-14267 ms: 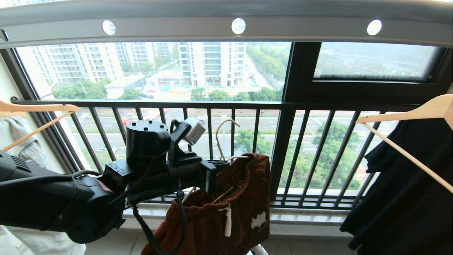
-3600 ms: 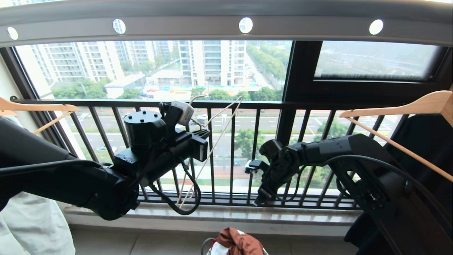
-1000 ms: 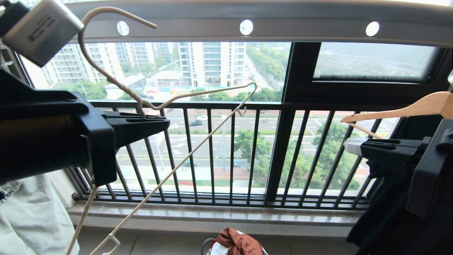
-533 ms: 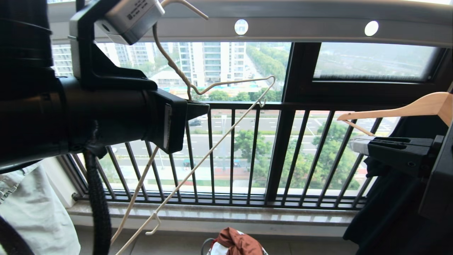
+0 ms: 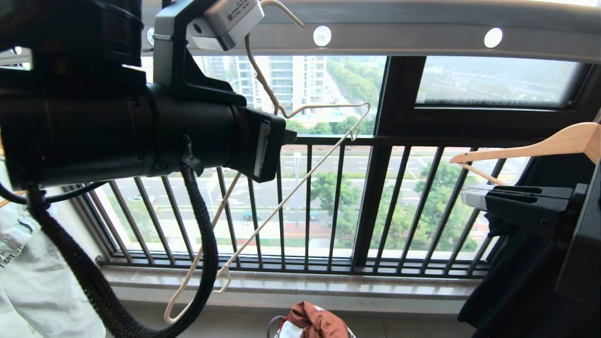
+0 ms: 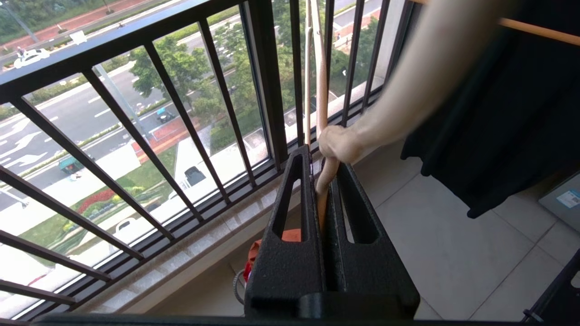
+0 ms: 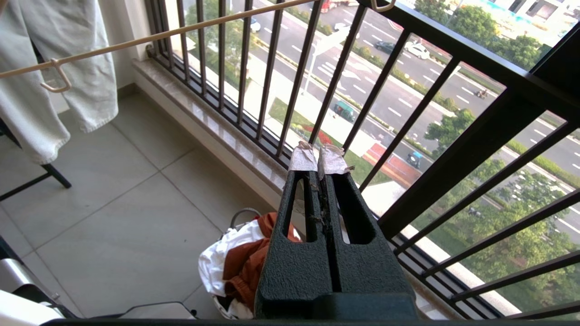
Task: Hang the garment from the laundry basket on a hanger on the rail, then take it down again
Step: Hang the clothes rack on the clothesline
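The left gripper (image 6: pixel 324 181) has its jaws clenched on the neck of the thin cream-white wire hanger (image 5: pixel 281 183) — only the left wrist view shows this pinch, with the wire rising out from between the black fingers; in the head view the arm's own bulk hides the grip. That head view gives what the wrist view cannot: the hanger's long hook is up against the broad grey overhead rail with round holes (image 5: pixel 422 40), whether over it or only in front of it cannot be told, and its triangular frame hangs tilted, one corner high on the right, the other low on the left near the marble sill. The left arm is raised high and reaches far toward the black balcony railing of vertical bars (image 5: pixel 328 202).

The right gripper (image 7: pixel 324 163) has its jaws pressed together on nothing, held level at the right of the scene. Its wrist view looks down on the rust-brown shorts (image 7: pixel 247 265), heaped in the small round laundry basket with a thin dark rim (image 7: pixel 242 215) on the floor together with some white fabric — the head view catches only their top at the near edge. A pale wooden hanger (image 5: pixel 530 148) carries a black garment (image 5: pixel 516 286) on the right.
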Tool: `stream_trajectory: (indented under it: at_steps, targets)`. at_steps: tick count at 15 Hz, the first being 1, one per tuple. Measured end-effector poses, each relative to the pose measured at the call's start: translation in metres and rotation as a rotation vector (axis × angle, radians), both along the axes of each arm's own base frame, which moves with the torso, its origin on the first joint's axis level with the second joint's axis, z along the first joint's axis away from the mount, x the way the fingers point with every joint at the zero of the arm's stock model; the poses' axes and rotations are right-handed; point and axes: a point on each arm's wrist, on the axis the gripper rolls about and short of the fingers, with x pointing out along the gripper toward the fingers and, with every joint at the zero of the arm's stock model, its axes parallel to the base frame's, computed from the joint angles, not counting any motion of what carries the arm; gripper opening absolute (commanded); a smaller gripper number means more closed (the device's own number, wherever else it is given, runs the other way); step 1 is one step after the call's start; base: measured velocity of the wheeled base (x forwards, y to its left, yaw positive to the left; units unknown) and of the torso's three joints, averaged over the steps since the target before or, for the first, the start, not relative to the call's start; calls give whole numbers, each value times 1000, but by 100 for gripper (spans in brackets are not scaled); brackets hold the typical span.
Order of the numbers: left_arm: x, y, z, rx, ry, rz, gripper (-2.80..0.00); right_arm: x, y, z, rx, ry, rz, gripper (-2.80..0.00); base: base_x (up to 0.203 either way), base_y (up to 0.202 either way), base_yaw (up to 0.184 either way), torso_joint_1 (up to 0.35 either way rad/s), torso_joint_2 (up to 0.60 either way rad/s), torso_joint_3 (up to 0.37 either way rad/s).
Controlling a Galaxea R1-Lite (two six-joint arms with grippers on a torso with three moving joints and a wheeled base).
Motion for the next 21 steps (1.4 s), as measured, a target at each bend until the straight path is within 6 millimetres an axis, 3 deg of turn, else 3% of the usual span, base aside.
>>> stream_trajectory:
  at_steps: [12, 21]
  targets:
    - [41, -37, 2, 61, -8, 78, -280, -4, -3, 1, -8, -22, 6, -280, 0, 0, 0, 0, 0, 0]
    - [59, -49, 3, 101, -56, 129, -280, -5, -4, 2, -4, -26, 6, -280, 0, 0, 0, 0, 0, 0]
